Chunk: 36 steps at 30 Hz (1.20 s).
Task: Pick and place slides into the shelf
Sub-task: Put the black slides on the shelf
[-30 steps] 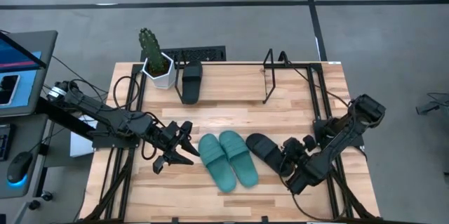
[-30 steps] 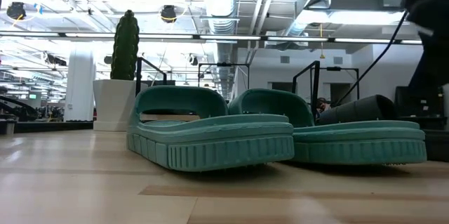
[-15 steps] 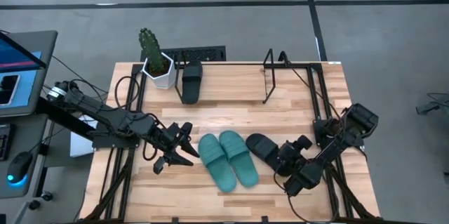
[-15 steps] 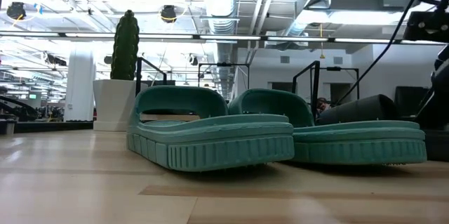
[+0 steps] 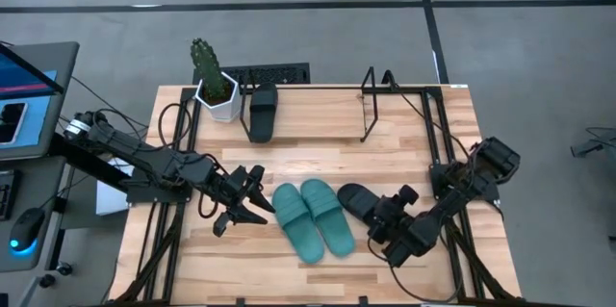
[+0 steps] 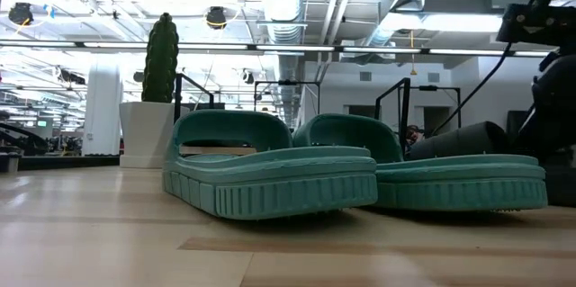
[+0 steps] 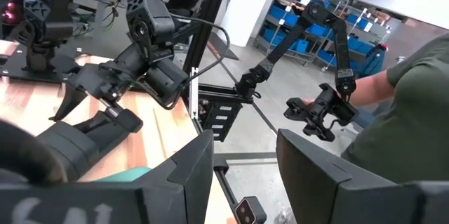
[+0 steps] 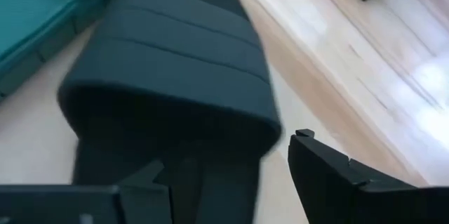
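Note:
Two teal slides [image 5: 308, 217] lie side by side, soles down, at mid-table; in the low view they [image 6: 270, 172] fill the foreground. A black slide [image 5: 354, 199] lies just to their right, and it [image 8: 168, 62] shows strap-first in the right wrist view. A second black slide [image 5: 262, 112] sits at the left end of the shelf [image 5: 369, 105] by the far edge. My right gripper [image 5: 378, 220] is open at the near black slide's heel end. One finger [image 8: 144, 182] is over the footbed and the other [image 8: 337, 175] is outside the sole's side. My left gripper [image 5: 258, 211] is open, left of the teal slides. My right gripper comes at the near black slide's heel end [image 8: 210, 182] slanting down from the table's right-near side. One finger is over the footbed and one is outside the edge. I cannot tell whether either finger touches the slide. The slide lies flat on the table.
A potted cactus [image 5: 214, 84] stands at the far-left corner beside the shelf. Black arm frames run along both table sides. Beyond the table's right side, a person [image 7: 400, 126] in a green shirt shows in the left wrist view. Bare wood lies between the shelf and the slides.
My right gripper has moved toward the table's left, closing in on the near black slide's heel end, and its arm has leaned in with it. The slides have stayed in place.

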{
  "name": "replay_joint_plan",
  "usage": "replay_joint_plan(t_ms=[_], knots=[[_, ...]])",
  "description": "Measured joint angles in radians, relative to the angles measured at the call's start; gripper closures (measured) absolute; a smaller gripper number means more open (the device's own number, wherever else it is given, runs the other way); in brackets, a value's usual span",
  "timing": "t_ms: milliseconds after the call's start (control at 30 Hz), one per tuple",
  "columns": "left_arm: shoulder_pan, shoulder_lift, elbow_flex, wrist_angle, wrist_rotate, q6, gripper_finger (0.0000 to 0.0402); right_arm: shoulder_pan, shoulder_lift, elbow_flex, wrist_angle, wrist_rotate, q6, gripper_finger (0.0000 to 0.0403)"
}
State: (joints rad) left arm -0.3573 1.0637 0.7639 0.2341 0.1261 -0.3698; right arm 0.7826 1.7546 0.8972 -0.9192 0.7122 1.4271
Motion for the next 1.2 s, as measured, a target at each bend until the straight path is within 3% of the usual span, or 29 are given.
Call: replay_joint_plan(t_ms=[233,733,833,967,1200], knots=[[0.005,0.0,0.0,-0.001,0.0,0.0,0.0257,-0.049,0.0,-0.001,0.057,0.028,-0.098,0.0211],[0.006,0.0,0.0,-0.009,-0.001,-0.037,0.0257,-0.146,-0.002,-0.101,0.245,0.061,-0.137,0.022],[0.006,0.0,0.0,-0.009,-0.001,-0.037,0.0257,-0.163,-0.003,-0.104,0.278,0.048,-0.14,0.0258],[0.006,0.0,0.0,-0.009,-0.004,-0.037,0.0257,-0.19,-0.008,-0.103,0.269,-0.013,-0.118,0.0373],[0.013,0.0,0.0,-0.008,-0.004,-0.043,0.0257,-0.185,-0.058,-0.078,0.207,-0.093,-0.019,0.0397]])
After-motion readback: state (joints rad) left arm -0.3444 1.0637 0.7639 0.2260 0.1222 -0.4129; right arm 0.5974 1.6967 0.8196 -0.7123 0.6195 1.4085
